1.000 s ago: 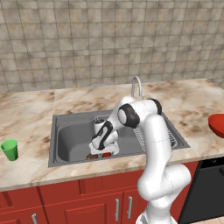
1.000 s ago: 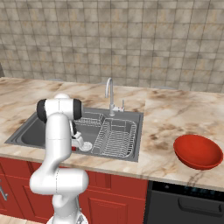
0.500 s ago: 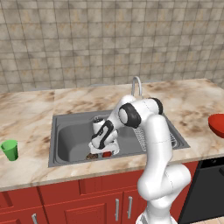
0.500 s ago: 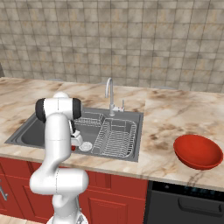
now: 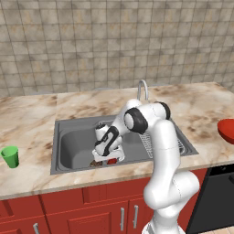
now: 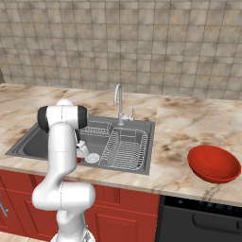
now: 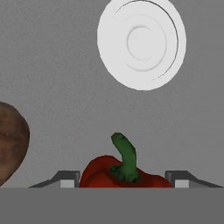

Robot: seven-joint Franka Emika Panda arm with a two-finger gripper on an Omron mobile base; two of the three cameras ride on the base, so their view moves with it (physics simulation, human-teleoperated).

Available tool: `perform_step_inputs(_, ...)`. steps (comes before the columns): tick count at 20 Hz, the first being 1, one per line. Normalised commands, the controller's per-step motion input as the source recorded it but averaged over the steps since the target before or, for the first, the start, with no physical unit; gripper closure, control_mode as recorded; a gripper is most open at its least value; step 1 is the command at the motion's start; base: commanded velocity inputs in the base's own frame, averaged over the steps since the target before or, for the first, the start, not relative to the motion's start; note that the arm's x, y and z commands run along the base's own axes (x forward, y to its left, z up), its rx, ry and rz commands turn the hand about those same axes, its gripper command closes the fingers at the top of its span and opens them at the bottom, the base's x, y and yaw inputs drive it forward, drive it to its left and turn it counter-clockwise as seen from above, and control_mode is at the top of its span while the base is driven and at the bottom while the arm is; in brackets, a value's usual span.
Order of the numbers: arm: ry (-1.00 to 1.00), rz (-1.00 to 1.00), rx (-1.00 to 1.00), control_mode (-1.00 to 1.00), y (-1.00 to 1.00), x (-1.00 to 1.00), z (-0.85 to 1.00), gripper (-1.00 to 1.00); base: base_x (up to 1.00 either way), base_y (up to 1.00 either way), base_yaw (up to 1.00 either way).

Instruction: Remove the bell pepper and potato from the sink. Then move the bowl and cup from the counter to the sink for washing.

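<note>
Low in the sink, my gripper reaches down to the basin floor. In the hand view my gripper has one fingertip against each side of the red bell pepper, whose green stem points up between them. The brown potato lies just to its left, clear of the fingers. From the left base view the bell pepper and the potato sit together under the hand. The green cup stands on the counter left of the sink. On the right counter rests the red bowl.
The round white drain lies beyond the pepper on the basin floor. A wire dish rack fills the sink's right half, and the chrome faucet rises behind it. A dark dishwasher front sits below the bowl.
</note>
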Motion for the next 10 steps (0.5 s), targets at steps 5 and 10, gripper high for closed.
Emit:
perform_step_inputs(5,0.00,0.00,-0.22,-1.00,0.23,-0.08,0.06,1.00,0.00,0.00,0.00)
perform_step_inputs(10,0.00,0.00,-0.10,-1.00,0.02,-0.08,0.08,1.00,0.00,0.00,0.00)
